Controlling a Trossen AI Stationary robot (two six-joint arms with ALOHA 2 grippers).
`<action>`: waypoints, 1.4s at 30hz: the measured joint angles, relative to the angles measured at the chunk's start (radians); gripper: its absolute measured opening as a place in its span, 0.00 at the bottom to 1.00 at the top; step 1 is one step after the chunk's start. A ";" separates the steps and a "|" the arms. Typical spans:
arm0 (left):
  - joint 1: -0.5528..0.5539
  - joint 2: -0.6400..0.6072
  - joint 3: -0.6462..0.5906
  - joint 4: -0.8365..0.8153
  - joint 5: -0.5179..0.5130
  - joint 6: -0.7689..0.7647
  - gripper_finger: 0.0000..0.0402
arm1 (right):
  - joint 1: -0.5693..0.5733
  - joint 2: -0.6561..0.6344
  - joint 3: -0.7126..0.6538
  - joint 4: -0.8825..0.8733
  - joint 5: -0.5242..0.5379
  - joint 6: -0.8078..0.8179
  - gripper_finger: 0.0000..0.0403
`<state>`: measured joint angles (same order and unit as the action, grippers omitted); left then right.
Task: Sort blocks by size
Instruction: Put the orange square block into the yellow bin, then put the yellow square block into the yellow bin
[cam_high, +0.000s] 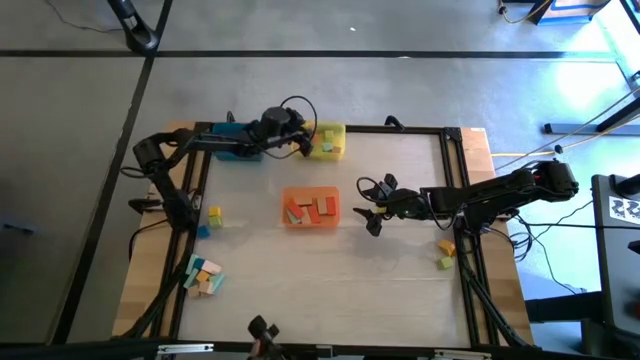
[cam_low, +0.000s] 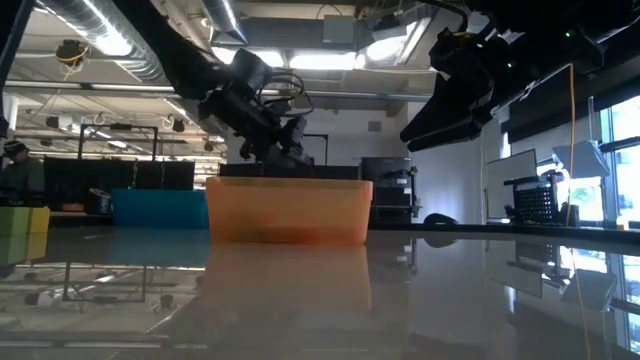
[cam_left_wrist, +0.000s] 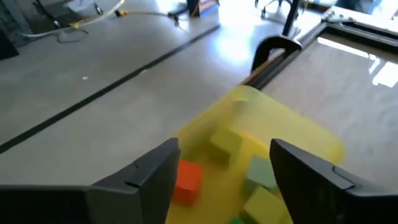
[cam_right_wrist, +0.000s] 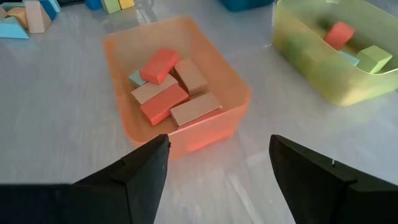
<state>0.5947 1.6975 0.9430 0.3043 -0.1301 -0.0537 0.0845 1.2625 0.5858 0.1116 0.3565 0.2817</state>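
The left gripper hangs over the yellow tray at the far edge of the table, jaws wide and empty; below them lie boxy green blocks and an orange cube. The tray is translucent plastic with rounded corners, just beside the blue tray.

The right gripper hovers right of the orange tray mid-table, jaws wide, holding nothing. That tray holds flat rectangular blocks, red and plain wood, packed close.

Loose blocks sit near the left edge, the near left corner and the right edge. The glossy tabletop between the trays and the near edge lies open. No writing is readable.
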 joint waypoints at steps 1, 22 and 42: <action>-0.004 -0.016 0.005 -0.034 0.000 0.000 0.60 | 0.000 0.000 0.000 0.000 0.000 0.000 0.68; -0.384 -0.557 0.014 -1.281 -0.154 -0.490 0.57 | 0.000 0.000 0.000 -0.004 -0.010 0.003 0.68; -0.569 -0.340 -0.132 -1.569 -0.067 -0.777 0.36 | 0.000 0.000 0.000 0.004 -0.010 0.004 0.68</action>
<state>0.0261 1.3579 0.8106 -1.2649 -0.1970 -0.8303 0.0845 1.2625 0.5858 0.1151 0.3466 0.2862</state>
